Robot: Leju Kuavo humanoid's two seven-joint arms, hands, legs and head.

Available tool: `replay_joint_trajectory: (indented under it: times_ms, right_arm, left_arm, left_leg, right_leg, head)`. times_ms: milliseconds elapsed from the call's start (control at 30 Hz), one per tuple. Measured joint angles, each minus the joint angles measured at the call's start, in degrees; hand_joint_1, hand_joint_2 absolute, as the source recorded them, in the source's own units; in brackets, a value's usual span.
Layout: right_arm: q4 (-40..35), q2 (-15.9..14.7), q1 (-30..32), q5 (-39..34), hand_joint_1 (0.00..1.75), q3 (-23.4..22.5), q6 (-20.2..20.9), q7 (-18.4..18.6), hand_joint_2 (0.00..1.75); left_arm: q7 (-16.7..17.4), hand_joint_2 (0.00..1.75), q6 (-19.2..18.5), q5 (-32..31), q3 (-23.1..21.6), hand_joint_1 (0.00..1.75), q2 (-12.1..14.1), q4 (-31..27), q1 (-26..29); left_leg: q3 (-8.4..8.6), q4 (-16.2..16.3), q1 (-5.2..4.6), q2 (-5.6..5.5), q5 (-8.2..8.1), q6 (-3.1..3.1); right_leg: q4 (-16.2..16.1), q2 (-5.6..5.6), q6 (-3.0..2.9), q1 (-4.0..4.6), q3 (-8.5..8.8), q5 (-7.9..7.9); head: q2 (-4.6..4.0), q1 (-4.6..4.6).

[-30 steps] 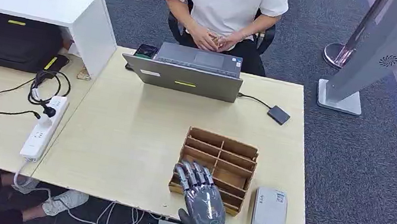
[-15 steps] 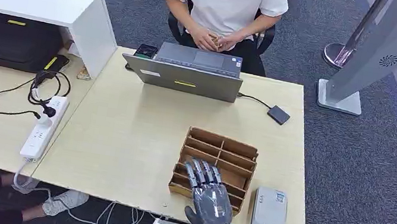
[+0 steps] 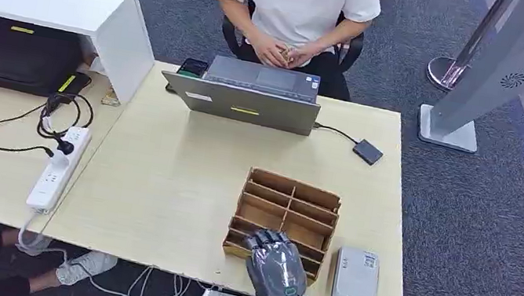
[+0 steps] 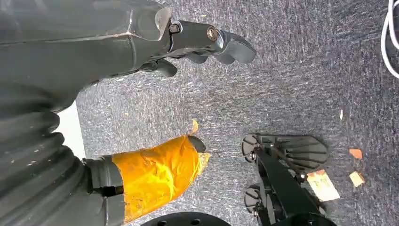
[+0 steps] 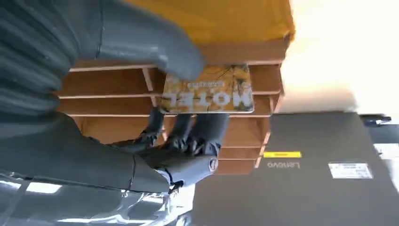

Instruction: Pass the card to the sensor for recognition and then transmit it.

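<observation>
At the table's six-o'clock edge, the right hand point(image 3: 274, 264) pinches a yellow "MOTEL" card point(image 5: 207, 89) at the wooden slotted organiser point(image 3: 283, 223). Scanning on the grey sensor pad point(image 3: 355, 279), at three o'clock, and handover appear undone. The left hand point(image 4: 188, 40) hangs unclenched, holding nothing.

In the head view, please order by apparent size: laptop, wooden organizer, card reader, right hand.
1. Laptop
2. Wooden organizer
3. Right hand
4. Card reader

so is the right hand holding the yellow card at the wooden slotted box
Yes, the right hand pinches the yellow card between thumb and fingers, over the wooden slotted box.
</observation>
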Motion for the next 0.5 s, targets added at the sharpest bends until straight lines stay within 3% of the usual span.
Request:
replay_joint_trajectory:
  times_ms: [400, 500]
  right_arm:
    - [0.07, 0.0, -0.13, -0.04, 1.57, -0.33, -0.15, 0.2, 1.75]
    - [0.15, 0.0, -0.12, 0.0, 1.5, -0.35, -0.44, 0.2, 1.75]
  left_arm:
    - [0.0, 1.75, 0.0, -0.04, 0.0, 0.0, 0.0, 0.0, -0.01]
    - [0.0, 1.75, 0.0, -0.04, 0.0, 0.0, 0.0, 0.0, -0.01]
  left_leg:
    - [0.02, 0.0, 0.0, 0.0, 0.0, 0.0]
    - [0.02, 0.0, 0.0, 0.0, 0.0, 0.0]
  right_leg:
    - [0.0, 0.0, 0.0, 0.0, 0.03, 0.0]
    - [0.0, 0.0, 0.0, 0.0, 0.02, 0.0]
  head:
    - [0.0, 0.0]
    - [0.0, 0.0]
